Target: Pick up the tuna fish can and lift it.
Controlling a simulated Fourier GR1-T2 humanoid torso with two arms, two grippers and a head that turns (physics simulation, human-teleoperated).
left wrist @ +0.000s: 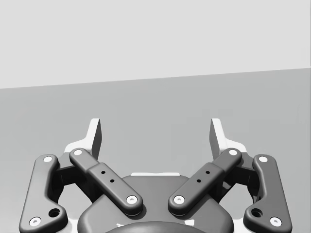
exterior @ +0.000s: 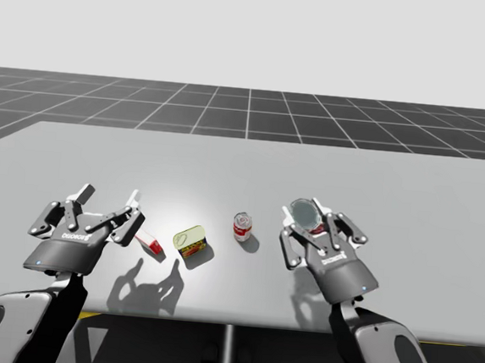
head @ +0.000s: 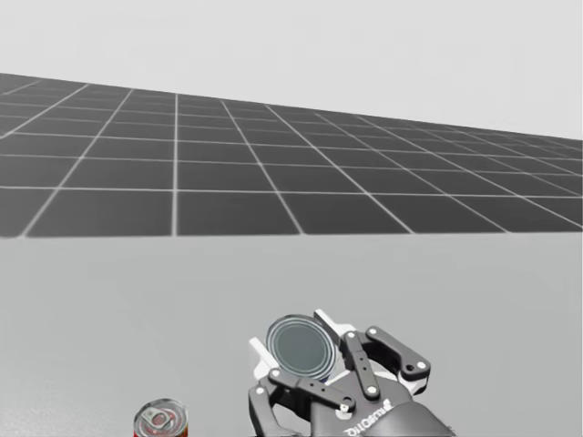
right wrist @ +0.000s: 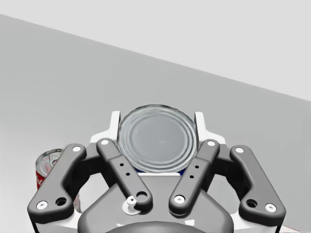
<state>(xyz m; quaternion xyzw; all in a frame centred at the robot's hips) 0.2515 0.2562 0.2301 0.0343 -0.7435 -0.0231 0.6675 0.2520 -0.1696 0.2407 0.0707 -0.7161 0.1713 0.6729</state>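
Tuna can point(right wrist: 158, 144), gripped rim-to-rim between the fingers of your right gripper point(right wrist: 157, 119) with its flat lid tilted back toward the wrist, hangs above the table point(exterior: 395, 186) beside the red can point(exterior: 243, 227), while your left gripper point(left wrist: 155, 131) hovers wide open, well apart.

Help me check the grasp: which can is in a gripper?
The flat silver can, clamped in my right gripper; the red can and the yellow tin sit free on the table.
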